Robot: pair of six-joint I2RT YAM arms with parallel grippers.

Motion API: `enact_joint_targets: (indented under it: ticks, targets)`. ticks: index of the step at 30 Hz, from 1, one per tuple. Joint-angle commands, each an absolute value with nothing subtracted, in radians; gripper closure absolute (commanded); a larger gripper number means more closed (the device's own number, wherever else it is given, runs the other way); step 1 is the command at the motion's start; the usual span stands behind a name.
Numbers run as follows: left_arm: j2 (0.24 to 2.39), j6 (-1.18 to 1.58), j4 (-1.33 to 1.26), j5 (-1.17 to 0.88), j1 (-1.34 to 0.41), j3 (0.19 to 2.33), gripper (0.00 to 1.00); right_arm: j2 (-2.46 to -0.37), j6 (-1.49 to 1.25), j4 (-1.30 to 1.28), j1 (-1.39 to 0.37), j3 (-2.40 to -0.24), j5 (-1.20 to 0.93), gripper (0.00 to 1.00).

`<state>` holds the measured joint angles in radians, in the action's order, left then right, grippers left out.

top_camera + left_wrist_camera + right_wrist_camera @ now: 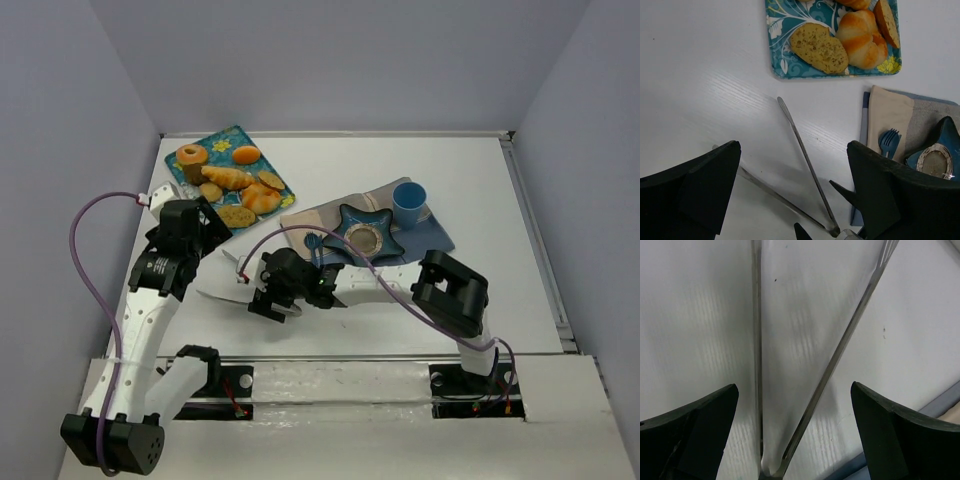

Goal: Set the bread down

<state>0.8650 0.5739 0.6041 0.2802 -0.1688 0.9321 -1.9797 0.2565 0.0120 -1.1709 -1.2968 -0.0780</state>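
The bread (271, 180) is a small flat tan-brown oval on the right edge of the blue patterned tray (222, 142) at the back left. It also shows in the left wrist view (886, 20), cut by the frame's top edge. My left gripper (205, 232) is open and empty, just in front of the tray's near corner; in its wrist view (792, 150) it hangs over the tongs on the table. My right gripper (272, 292) is open over the hinged end of metal tongs (225, 291), whose two arms lie spread on the table between its fingers (794, 387).
The tray also holds a speckled flat bread (819, 47), a golden twisted roll (862, 37), a croissant (228, 177) and a doughnut (191, 155). A blue star dish (365, 235), blue cup (408, 200) and blue fork (888, 140) sit on a cloth (890, 115) at centre.
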Motion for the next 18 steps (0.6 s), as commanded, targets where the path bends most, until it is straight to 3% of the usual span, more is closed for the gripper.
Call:
enact_joint_targets:
  ticks: [1, 18]
  targets:
    - [0.871, 0.537, 0.606, 0.322, -0.17, 0.943, 0.01, -2.006, 0.264, 0.054, -1.169, -1.37, -0.006, 0.0]
    - [0.865, 0.514, 0.577, 0.27, -0.112, 0.92, 0.01, -2.157, 0.173, 0.046, -1.169, -1.453, 0.069, 0.0]
